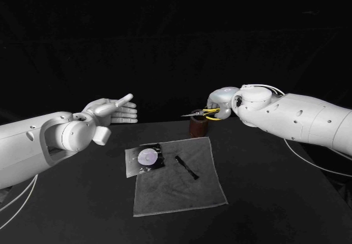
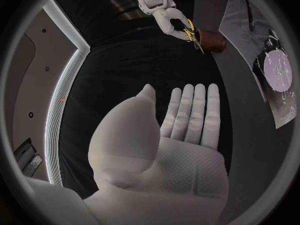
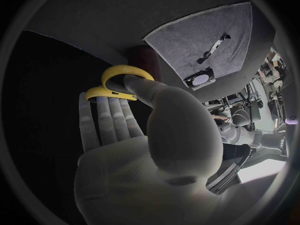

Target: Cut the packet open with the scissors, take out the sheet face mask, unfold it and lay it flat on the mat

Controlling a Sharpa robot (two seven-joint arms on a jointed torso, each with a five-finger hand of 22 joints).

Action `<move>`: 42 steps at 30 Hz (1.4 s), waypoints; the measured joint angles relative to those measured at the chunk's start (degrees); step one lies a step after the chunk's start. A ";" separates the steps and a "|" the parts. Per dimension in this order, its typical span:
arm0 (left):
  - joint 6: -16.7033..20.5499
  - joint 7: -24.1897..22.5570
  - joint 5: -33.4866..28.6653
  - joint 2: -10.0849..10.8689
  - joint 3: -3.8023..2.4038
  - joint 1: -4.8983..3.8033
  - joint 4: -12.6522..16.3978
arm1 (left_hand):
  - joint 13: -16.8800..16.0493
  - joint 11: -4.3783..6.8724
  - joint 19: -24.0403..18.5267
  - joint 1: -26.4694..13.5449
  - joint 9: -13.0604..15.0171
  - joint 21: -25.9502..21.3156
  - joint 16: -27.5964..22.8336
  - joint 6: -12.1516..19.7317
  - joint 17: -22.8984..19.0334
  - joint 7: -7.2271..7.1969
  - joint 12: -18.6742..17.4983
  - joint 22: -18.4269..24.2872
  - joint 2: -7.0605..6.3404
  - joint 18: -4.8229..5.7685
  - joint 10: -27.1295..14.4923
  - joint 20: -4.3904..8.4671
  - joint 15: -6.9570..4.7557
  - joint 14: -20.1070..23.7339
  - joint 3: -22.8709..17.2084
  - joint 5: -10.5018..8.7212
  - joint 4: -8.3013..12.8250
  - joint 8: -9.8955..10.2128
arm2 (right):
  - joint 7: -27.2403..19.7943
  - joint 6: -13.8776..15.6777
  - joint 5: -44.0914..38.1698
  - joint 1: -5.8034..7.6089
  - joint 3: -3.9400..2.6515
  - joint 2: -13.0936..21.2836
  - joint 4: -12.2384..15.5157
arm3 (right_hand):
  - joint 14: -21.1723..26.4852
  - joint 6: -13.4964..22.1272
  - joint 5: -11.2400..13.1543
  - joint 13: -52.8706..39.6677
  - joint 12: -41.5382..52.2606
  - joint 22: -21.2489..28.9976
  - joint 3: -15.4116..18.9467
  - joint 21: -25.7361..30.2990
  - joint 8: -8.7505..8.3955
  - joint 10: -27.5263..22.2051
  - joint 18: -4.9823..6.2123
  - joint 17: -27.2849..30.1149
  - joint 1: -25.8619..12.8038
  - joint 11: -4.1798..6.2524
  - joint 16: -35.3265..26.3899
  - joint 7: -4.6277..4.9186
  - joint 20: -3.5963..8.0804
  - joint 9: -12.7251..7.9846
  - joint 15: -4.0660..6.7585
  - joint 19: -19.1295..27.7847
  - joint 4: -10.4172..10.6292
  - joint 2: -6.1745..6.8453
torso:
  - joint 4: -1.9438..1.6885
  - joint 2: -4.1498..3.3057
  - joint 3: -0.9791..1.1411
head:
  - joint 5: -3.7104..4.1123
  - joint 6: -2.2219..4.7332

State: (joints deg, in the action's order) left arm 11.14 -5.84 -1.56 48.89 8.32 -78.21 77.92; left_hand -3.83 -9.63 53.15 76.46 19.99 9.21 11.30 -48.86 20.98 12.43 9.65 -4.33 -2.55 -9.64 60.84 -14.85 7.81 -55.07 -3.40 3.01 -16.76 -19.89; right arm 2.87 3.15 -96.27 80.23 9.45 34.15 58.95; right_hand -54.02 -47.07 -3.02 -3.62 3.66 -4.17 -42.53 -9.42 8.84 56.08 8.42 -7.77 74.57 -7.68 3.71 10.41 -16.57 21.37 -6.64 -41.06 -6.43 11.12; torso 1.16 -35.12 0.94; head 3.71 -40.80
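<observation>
Yellow-handled scissors are clamped in the fingers of the right hand above centre. The packet is left on the mat below, apart from the left hand, whose fingers are outstretched and empty.

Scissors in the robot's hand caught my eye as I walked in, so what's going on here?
The right hand grips the yellow-handled scissors by the brown holder behind the grey mat. The left hand is raised, open and holding nothing. The packet lies at the mat's left edge with a small black tool beside it, neither hand touching them.
</observation>
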 measured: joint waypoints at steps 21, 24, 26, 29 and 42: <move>-0.07 0.54 -0.02 0.01 0.02 0.00 0.00 | 0.00 0.00 0.00 0.00 -0.01 0.00 0.00 0.01 -0.08 -0.01 0.00 0.01 0.00 -0.33 0.00 0.00 0.00 0.00 0.32 0.00 0.00 0.01 | 0.22 -1.71 0.34 -0.13 0.03 -0.61 -0.23 | 1.02 0.40 -0.11 0.03 0.06 0.05 2.23 0.46 -0.23 -0.82 0.02 0.57 -0.60 0.01 0.00 -0.40 0.19 -0.08 0.21 -0.20 -0.03 0.59 | -0.03 -0.01 -0.03 | 0.12 -0.12; -0.07 0.60 -0.02 0.00 0.02 0.00 0.00 | 0.00 0.00 -0.01 0.00 -0.02 0.00 0.00 0.01 -0.08 -0.01 0.00 0.02 0.00 -0.33 0.00 0.00 0.00 0.00 0.32 0.00 0.00 0.01 | 0.23 -1.87 0.58 -0.36 0.05 -0.74 -0.50 | 1.02 0.40 -0.22 0.04 0.06 0.02 3.27 0.67 -0.22 -0.82 0.07 0.66 -0.89 0.00 0.00 -0.40 0.29 -0.08 0.21 -0.30 0.27 0.88 | -0.03 -0.01 -0.03 | 0.12 -0.12; -0.08 0.63 -0.02 0.00 0.02 0.00 0.01 | 0.01 0.00 -0.01 0.00 -0.02 0.00 0.00 0.00 -0.08 -0.01 0.00 0.02 0.00 -0.33 0.00 0.00 0.00 0.00 0.32 0.00 0.00 0.01 | 0.25 -1.87 0.70 -0.48 0.08 -0.78 -0.62 | 1.35 0.40 -0.22 0.03 0.06 0.05 3.91 0.66 -0.22 -0.82 0.12 0.85 -0.89 0.01 0.00 -0.40 0.36 -0.08 0.10 -0.37 0.26 0.88 | -0.03 -0.02 -0.03 | 0.08 -0.13; -0.08 0.69 -0.02 0.00 0.02 0.00 0.01 | 0.00 0.00 -0.01 0.00 -0.02 0.00 0.00 0.01 -0.08 -0.01 0.00 0.02 0.00 -0.32 0.00 0.00 0.00 0.00 0.32 0.00 0.00 0.01 | 0.30 -1.76 0.91 -0.52 0.08 -0.79 -0.78 | 2.06 0.40 -0.22 0.04 0.06 0.07 5.01 0.92 -0.22 -1.24 0.45 1.12 -0.89 0.00 0.00 -0.40 0.16 -0.09 -0.01 -0.17 0.28 0.88 | -0.03 -0.04 -0.01 | 0.07 -0.16; -0.15 0.85 -0.03 0.01 0.02 0.00 -0.01 | 0.01 0.00 -0.01 0.00 -0.09 0.00 0.00 0.01 -0.14 -0.01 0.00 0.02 0.00 -0.28 0.00 0.00 0.00 0.00 0.31 0.00 0.00 0.01 | 0.64 -0.82 1.71 -0.62 0.08 -0.42 -1.21 | 3.78 0.58 -0.22 0.04 0.06 0.06 8.24 1.16 -0.22 -2.96 0.45 1.79 -0.89 -0.32 0.00 -0.23 0.16 -0.35 -0.31 -0.17 0.34 0.88 | 0.02 -0.01 0.03 | 0.05 -0.23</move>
State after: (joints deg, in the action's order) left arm 11.00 -4.98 -1.59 48.90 8.34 -78.21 77.91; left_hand -3.82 -9.63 53.14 76.46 19.90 9.21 11.30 -48.86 20.85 12.41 9.65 -4.30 -2.55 -9.92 60.84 -14.85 7.81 -55.07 -3.08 3.01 -16.76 -19.88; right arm 3.51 2.33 -94.56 79.61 9.53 33.73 57.74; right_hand -50.24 -46.49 -3.24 -3.58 3.72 -4.10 -34.29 -8.25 8.62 53.12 8.86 -5.97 73.68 -8.00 3.72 10.18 -16.41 21.02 -6.95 -41.23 -6.09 12.00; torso 1.18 -35.13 0.97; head 3.76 -41.03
